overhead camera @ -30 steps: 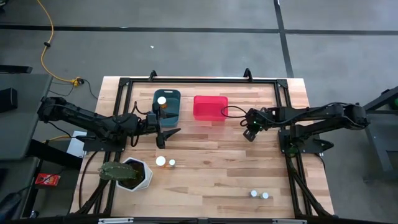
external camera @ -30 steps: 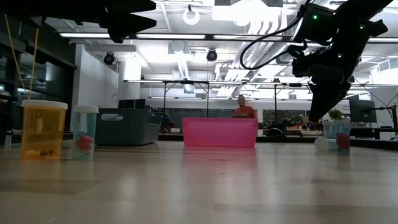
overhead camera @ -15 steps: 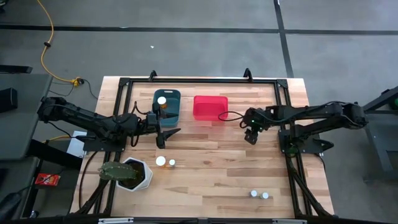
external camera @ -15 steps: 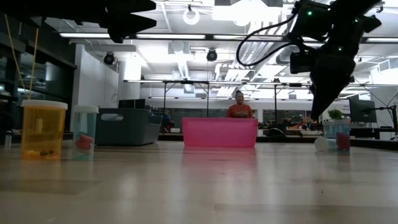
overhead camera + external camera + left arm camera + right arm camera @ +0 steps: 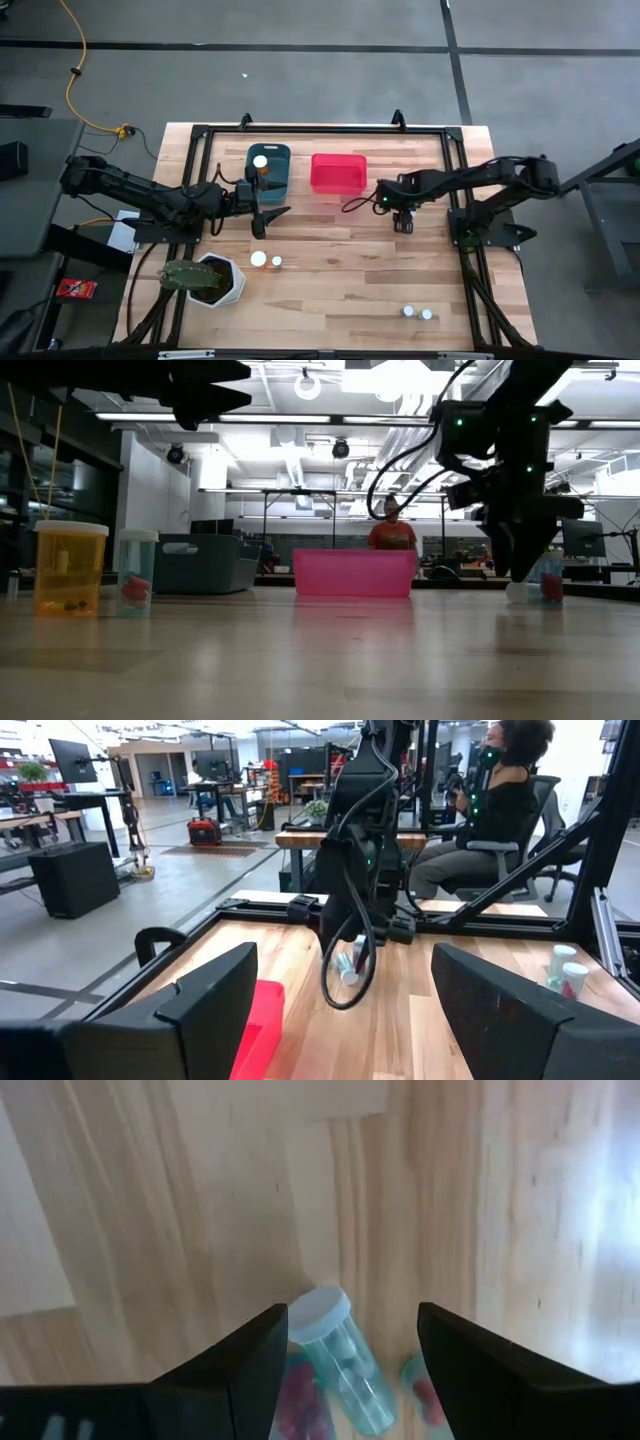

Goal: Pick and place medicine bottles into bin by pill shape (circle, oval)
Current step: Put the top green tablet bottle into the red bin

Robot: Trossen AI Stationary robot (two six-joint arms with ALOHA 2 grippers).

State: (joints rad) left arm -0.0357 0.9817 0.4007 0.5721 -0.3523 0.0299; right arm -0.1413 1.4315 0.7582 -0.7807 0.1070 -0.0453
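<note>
My right gripper (image 5: 402, 223) stands open, pointing down, just right of the table's middle. A clear teal medicine bottle (image 5: 340, 1362) with a white cap lies on its side on the wood between the fingers, touching neither as far as I can see. Other bottles (image 5: 543, 582) with red contents sit close beside it. The dark teal bin (image 5: 268, 171), with a white-capped bottle (image 5: 260, 161) in it, and the red bin (image 5: 338, 172) stand at the far middle. My left gripper (image 5: 267, 216) waits open, in the air just in front of the teal bin.
An amber bottle (image 5: 259, 259) and a clear one (image 5: 277, 262) stand left of centre, beside a white plant pot (image 5: 217, 280). Two more bottles (image 5: 417, 313) stand near the front right. A black frame edges the table. A person sits beyond the far edge.
My right gripper has come down a little to the bottles lying right of the middle, and its fingers have swung from a slant to pointing straight down. The bottles have not moved.
</note>
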